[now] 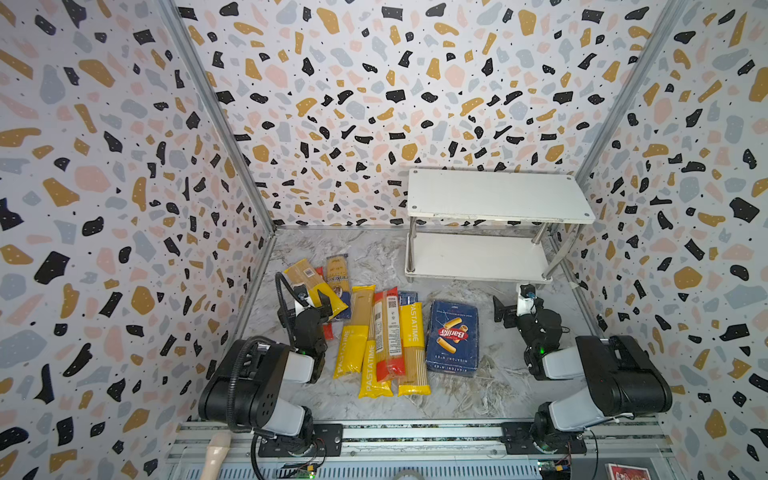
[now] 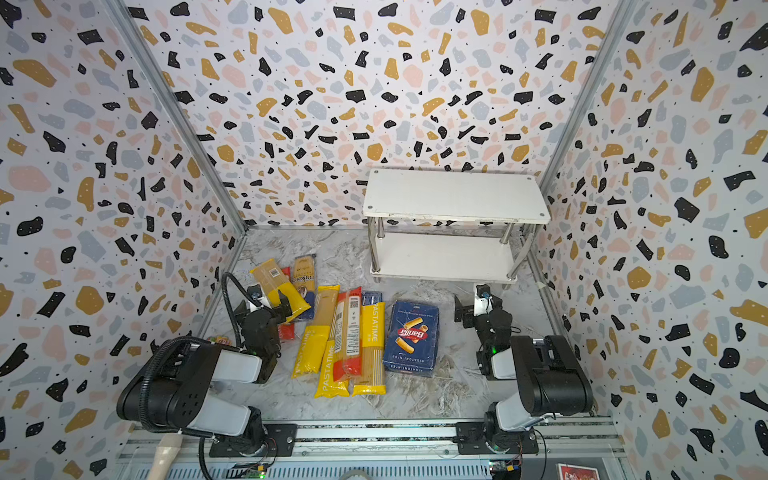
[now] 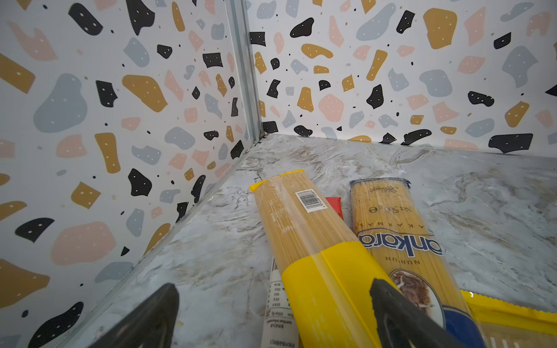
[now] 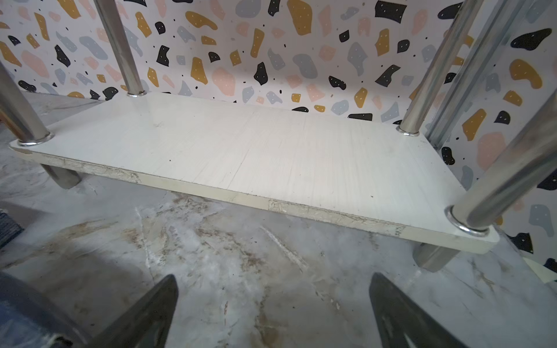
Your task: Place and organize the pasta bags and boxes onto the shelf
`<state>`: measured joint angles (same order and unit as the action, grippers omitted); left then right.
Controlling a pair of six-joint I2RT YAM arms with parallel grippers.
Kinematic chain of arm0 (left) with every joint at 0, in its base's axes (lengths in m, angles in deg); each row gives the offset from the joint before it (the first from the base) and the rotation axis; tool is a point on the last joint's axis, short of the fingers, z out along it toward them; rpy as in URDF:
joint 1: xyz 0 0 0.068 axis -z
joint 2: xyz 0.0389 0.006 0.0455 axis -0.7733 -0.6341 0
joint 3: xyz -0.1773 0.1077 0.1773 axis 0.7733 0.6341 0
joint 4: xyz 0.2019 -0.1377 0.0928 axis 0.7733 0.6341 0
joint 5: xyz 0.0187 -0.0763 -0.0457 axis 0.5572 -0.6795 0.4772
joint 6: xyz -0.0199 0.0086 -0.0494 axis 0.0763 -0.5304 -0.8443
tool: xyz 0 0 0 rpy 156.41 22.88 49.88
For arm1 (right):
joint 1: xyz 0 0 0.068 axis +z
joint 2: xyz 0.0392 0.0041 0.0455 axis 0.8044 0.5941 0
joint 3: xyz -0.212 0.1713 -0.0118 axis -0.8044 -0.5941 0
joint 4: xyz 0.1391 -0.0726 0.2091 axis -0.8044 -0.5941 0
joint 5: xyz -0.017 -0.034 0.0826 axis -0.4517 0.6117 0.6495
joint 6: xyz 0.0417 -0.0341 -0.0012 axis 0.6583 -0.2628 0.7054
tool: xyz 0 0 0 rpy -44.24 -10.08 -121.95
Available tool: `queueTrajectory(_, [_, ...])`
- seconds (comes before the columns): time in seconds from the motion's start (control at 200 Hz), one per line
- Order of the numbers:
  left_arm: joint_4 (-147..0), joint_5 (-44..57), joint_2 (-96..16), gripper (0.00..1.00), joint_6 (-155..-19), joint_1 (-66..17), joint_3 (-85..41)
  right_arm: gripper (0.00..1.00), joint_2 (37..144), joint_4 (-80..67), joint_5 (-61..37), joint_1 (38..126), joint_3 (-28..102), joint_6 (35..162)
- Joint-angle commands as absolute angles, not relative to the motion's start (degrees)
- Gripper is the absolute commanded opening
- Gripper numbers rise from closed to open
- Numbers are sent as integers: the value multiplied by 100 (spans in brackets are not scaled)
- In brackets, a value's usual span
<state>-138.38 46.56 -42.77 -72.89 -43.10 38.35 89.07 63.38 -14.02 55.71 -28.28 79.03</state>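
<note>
The shelf [image 1: 494, 199] [image 2: 453, 195] stands at the back right with both white boards bare; its lower board [image 4: 241, 150] fills the right wrist view. The wide blue Barilla box [image 1: 453, 336] [image 2: 411, 336] lies flat mid-table. Only an end of a narrow blue box [image 1: 408, 298] shows behind several yellow and red-ended bags [image 1: 388, 336] [image 2: 353, 332] lying side by side. Further left lie a yellow bag [image 3: 301, 229] and a dark-ended one [image 3: 398, 235]. My left gripper [image 1: 309, 307] [image 3: 274, 316] hangs open over that yellow bag. My right gripper [image 1: 519, 311] [image 4: 272, 313] stands open over bare marble before the shelf.
Patterned walls close in the left, back and right sides. The shelf's chrome legs [image 4: 126, 54] stand at its corners. Under the yellow bag lies a packet with a white label [image 3: 278, 301]. A wooden handle [image 1: 216, 453] and a red item [image 1: 627, 471] lie beyond the front rail.
</note>
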Motion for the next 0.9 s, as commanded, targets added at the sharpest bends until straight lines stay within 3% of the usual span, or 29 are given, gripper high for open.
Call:
queueTrajectory(0.0, [-14092, 4679, -4194, 99, -7320, -4326, 3850, 99, 8782, 6312, -1441, 5586, -2729, 7839])
queueTrajectory(0.891, [-14052, 4668, -4216, 100, -7307, -4326, 3822, 99, 8793, 6290, -1310, 5505, -2703, 7872])
